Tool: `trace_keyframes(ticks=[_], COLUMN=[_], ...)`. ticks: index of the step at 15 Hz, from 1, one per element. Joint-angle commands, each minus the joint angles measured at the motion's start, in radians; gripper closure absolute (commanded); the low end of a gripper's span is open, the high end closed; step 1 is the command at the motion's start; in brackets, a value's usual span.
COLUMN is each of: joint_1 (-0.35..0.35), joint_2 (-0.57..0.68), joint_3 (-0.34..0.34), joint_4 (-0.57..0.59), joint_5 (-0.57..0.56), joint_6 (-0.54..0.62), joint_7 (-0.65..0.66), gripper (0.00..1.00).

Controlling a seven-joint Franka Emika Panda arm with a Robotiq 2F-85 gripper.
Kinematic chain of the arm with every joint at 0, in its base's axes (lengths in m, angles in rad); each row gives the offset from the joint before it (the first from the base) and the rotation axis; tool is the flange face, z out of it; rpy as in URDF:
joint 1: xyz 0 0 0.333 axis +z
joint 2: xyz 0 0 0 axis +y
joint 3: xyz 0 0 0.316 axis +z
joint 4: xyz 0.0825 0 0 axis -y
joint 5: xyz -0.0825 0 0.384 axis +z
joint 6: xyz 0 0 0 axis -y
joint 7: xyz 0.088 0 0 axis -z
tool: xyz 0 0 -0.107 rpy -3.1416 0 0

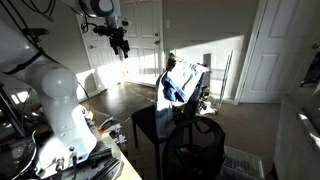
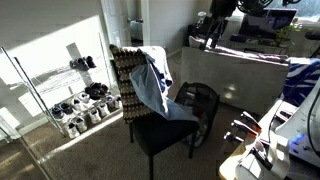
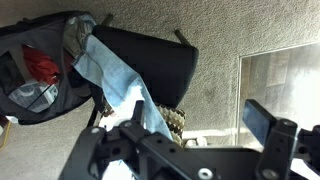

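My gripper (image 1: 121,45) hangs high in the air, well above and away from a black chair (image 1: 150,125). It also shows in an exterior view (image 2: 211,40). In the wrist view its fingers (image 3: 190,130) are spread wide with nothing between them. A blue and white cloth (image 1: 176,82) is draped over the chair's patterned backrest; it shows too in an exterior view (image 2: 152,85) and in the wrist view (image 3: 115,75). The chair seat (image 3: 150,55) is bare except for part of the cloth.
A black mesh basket (image 1: 195,150) with red and white contents (image 3: 38,70) stands beside the chair. A shoe rack (image 2: 80,100) lines the wall. The robot's white base (image 1: 50,110) stands on a cluttered table. Doors (image 1: 265,50) are behind.
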Motion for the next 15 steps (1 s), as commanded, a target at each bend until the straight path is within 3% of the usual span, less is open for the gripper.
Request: trace_keyframes(ticks=[1, 8, 15], joint_1=[0.002, 0.002, 0.031], joint_2=[0.001, 0.001, 0.196], joint_3=[-0.002, -0.002, 0.052], joint_4=[0.002, 0.002, 0.156], joint_5=[-0.002, -0.002, -0.008], joint_6=[-0.002, -0.002, 0.012], joint_7=[0.001, 0.001, 0.001], gripper=[0.00, 0.00, 0.00])
